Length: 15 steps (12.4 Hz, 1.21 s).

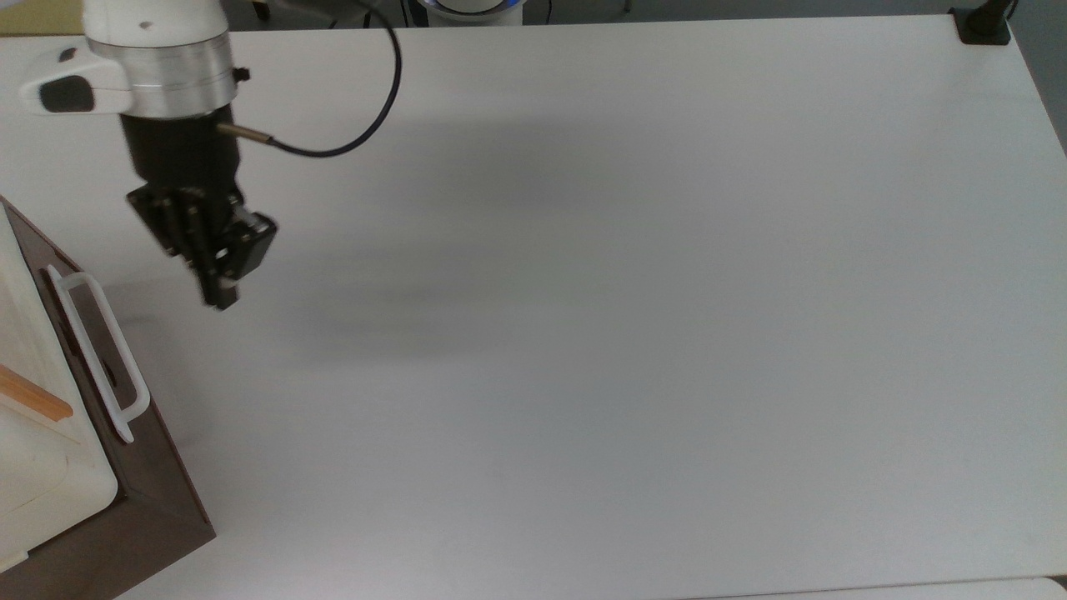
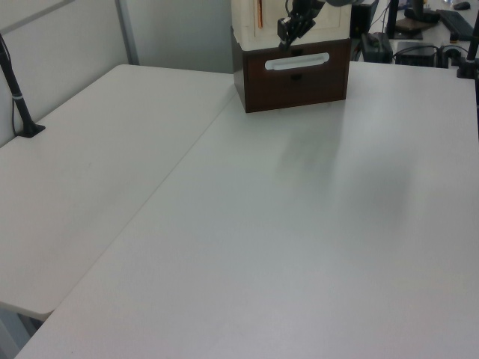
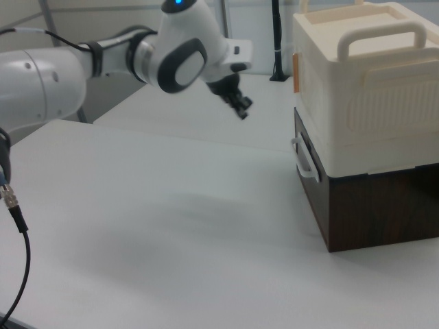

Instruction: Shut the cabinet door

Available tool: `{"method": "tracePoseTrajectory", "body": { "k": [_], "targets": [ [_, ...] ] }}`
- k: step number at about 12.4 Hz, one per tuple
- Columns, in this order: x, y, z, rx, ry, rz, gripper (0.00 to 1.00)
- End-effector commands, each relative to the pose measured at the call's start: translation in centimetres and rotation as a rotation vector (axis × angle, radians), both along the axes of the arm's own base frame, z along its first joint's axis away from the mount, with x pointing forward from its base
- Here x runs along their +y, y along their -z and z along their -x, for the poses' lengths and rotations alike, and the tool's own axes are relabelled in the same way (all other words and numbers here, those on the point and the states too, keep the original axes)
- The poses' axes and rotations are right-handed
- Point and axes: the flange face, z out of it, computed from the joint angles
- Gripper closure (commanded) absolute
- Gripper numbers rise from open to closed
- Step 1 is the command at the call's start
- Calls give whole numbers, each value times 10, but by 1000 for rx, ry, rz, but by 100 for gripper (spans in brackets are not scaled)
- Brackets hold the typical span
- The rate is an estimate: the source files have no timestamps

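Plastic, wood-look and metal surfaces on a matt table

The table (image 1: 625, 292) is smooth, matt white. The cabinet door (image 3: 300, 96) looks like pale cream plastic with an orange-brown handle (image 1: 33, 394); the dark brown panel (image 2: 299, 78) has a wood-like finish and a glossy white loop handle (image 1: 98, 350). The gripper (image 1: 218, 302) is matt black below a brushed metal ring (image 1: 171, 79).

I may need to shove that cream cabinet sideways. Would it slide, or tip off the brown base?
The cream cabinet looks like hollow moulded plastic, so probably light. It stands stacked on the dark brown drawer unit, so a high push might tip or shift it. Pushing low seems safer.
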Motion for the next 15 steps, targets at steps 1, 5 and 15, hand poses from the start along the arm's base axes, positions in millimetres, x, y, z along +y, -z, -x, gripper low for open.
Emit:
{"method": "tracePoseTrajectory", "body": {
  "k": [1, 5, 15],
  "targets": [
    [44, -8, 37, 271, -75, -60, 81],
    [76, -49, 96, 491, -154, -13, 45],
    [81, -59, 131, 532, -344, 14, 0]
  ]
}}
